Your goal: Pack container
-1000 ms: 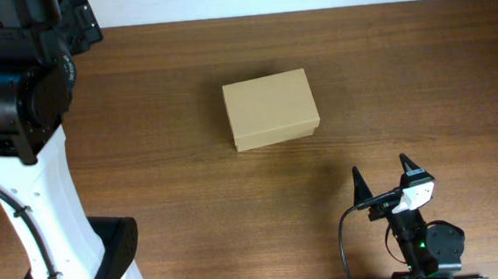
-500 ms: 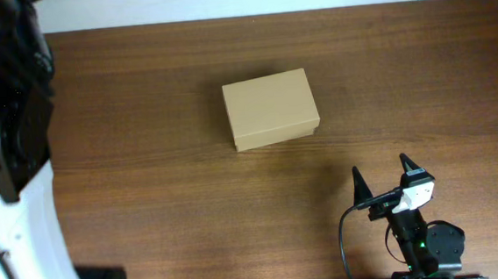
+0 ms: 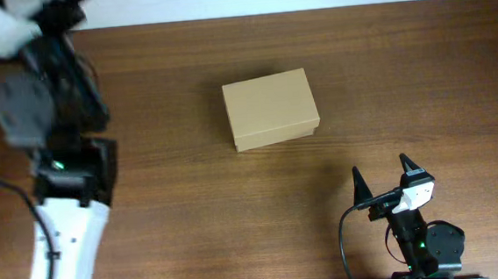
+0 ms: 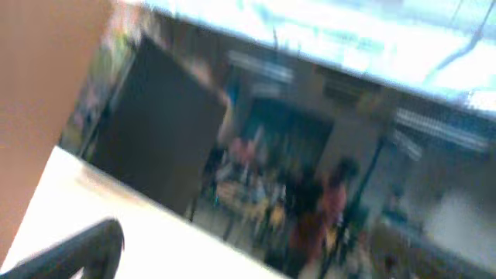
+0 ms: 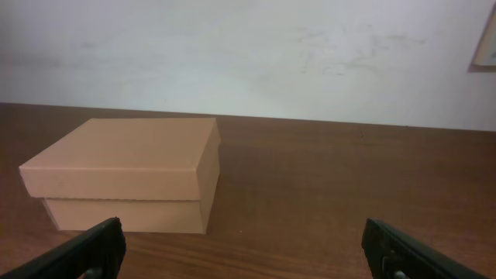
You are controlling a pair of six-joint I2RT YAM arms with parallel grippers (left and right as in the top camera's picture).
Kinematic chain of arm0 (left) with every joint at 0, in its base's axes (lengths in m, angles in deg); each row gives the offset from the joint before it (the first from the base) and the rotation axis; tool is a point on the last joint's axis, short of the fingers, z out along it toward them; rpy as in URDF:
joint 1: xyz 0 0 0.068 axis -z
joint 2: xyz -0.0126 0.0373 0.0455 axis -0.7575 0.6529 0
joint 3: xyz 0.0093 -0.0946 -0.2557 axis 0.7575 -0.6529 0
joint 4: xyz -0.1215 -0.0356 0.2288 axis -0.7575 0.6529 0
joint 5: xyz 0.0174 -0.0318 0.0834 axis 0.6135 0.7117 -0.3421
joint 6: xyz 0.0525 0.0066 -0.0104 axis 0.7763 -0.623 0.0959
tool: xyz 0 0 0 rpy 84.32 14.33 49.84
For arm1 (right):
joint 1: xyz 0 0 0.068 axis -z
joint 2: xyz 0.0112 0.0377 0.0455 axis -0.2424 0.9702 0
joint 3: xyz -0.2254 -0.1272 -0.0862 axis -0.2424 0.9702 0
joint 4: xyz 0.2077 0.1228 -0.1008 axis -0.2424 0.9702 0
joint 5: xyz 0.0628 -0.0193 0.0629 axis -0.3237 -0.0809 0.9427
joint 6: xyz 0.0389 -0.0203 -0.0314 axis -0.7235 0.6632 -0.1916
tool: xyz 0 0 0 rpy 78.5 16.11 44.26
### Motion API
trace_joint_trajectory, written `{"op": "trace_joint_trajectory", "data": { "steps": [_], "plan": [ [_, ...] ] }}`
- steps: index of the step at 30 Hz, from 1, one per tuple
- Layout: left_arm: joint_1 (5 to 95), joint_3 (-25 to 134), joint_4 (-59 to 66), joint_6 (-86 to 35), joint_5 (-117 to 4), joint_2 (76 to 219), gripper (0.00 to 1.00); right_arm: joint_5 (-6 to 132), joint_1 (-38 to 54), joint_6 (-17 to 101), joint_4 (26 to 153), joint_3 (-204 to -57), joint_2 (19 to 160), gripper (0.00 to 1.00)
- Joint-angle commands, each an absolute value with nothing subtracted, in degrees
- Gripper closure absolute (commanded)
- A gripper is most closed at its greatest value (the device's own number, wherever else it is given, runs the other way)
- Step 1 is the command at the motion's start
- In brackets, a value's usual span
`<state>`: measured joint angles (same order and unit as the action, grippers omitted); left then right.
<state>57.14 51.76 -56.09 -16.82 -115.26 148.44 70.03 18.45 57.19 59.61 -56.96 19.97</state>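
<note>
The right gripper (image 3: 381, 174) has its two black fingers (image 5: 89, 249) spread wide with nothing between them, low over the dark wooden table (image 3: 420, 75) at the near right. The left gripper's fingers (image 4: 77, 252) seem wide too. Both show, blurred, at the lower left and lower right. The plain brown cardboard box (image 3: 271, 109), lid shut, sits mid-table, well apart from both.

A plain tan-brown container (image 3: 271, 108) sits on a dark brown wood-grain table (image 3: 420, 75).
</note>
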Motion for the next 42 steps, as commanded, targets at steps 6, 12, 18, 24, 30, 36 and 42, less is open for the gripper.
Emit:
{"op": "trace_joint_trajectory", "data": {
  "steps": [6, 12, 18, 24, 30, 36, 42],
  "plan": [
    [55.0, 17.5, -77.3, -16.3, -115.5, 132.7, 0.00, 69.5, 18.6, 56.5, 60.0, -56.7, 19.6, 0.01],
    [50.9, 1.8, -78.3, -21.8, -115.4, 120.6, 0.00, 69.5, 18.6, 56.5, 60.0, -56.7, 19.6, 0.01],
    [46.8, -11.8, -78.3, -27.6, -115.4, 104.3, 0.00, 69.5, 18.6, 56.5, 60.0, -56.7, 19.6, 0.01],
    [47.1, -22.7, -78.3, -27.6, -109.2, 92.9, 0.00, 69.5, 18.6, 56.5, 60.0, -56.7, 19.6, 0.01],
    [47.1, -24.9, -72.1, -27.6, -103.8, 89.4, 0.00, 69.5, 18.6, 56.5, 60.0, -56.7, 19.6, 0.01],
    [47.1, -24.9, -66.2, -27.6, -99.6, 89.4, 0.00, 69.5, 18.6, 56.5, 60.0, -56.7, 19.6, 0.01],
    [47.1, -24.9, -58.0, -27.6, -97.6, 89.4, 0.00, 69.5, 18.6, 56.5, 60.0, -56.7, 19.6, 0.01]
  ]
}}
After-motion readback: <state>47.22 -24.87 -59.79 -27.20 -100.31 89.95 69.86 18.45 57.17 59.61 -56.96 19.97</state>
